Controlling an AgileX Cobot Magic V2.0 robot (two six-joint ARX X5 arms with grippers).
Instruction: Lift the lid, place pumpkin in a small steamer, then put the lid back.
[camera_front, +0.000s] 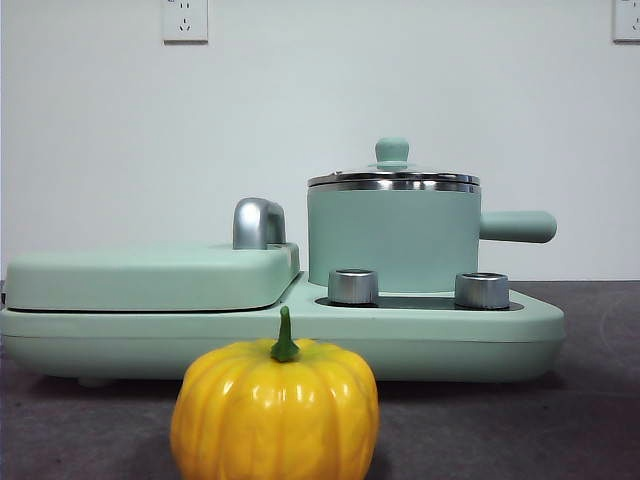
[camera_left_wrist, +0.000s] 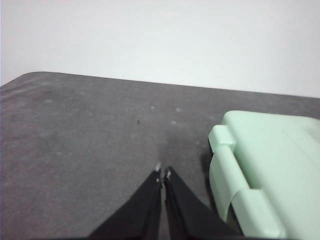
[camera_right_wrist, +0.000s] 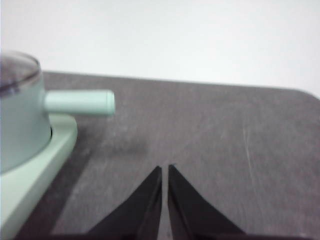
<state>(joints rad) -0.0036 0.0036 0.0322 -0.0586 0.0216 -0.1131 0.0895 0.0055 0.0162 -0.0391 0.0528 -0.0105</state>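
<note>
The yellow-orange pumpkin with a green stem stands on the dark table, nearest the front camera. Behind it the small mint-green steamer sits on the appliance base, handle pointing right, with the glass lid and its mint knob on top. The steamer and its lid also show in the right wrist view. My left gripper is shut and empty over bare table beside the appliance's hinged cover. My right gripper is shut and empty over bare table, off the steamer's handle end. Neither arm shows in the front view.
The wide mint-green appliance base carries two silver knobs in front of the steamer and a flat hinged cover with a chrome handle on its left. A white wall stands behind.
</note>
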